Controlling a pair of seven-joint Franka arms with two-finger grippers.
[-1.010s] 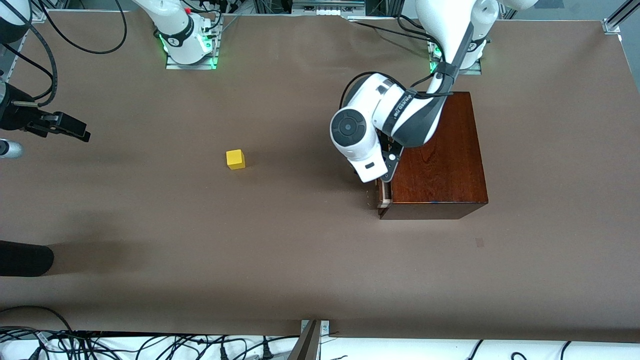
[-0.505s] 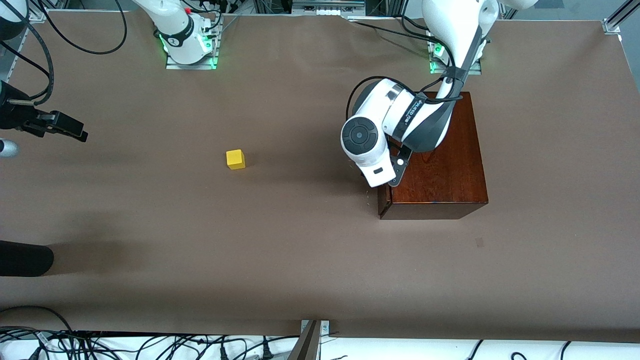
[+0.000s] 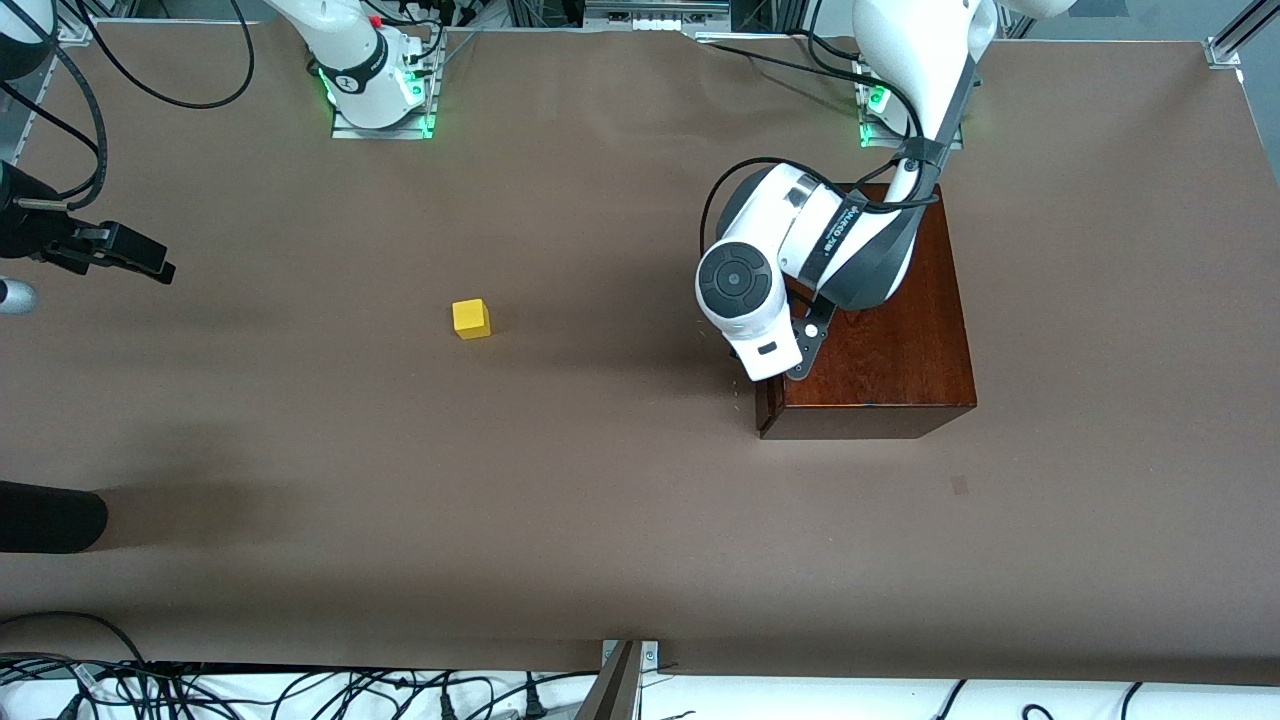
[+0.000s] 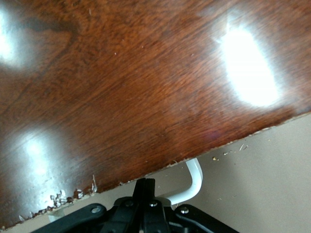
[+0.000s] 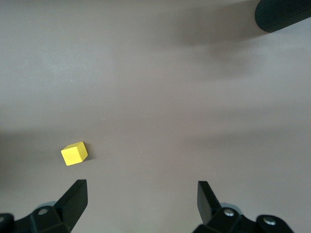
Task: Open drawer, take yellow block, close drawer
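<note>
The drawer sits flush in the dark red-brown box, and no pale interior shows. My left gripper is shut and empty, its fingertips together at the box's chipped front edge, right beside the white handle. In the front view the left wrist hides the gripper and handle. The yellow block lies on the bare table toward the right arm's end, apart from both grippers. It also shows in the right wrist view. My right gripper waits open and empty above the table's edge.
A black cylinder juts in over the table at the right arm's end, nearer the front camera, and also shows in the right wrist view. Cables hang along the table's near edge.
My left gripper has moved toward the box and the drawer has slid fully shut, so its pale interior strip is gone. The right arm has hardly moved. The block has not moved.
</note>
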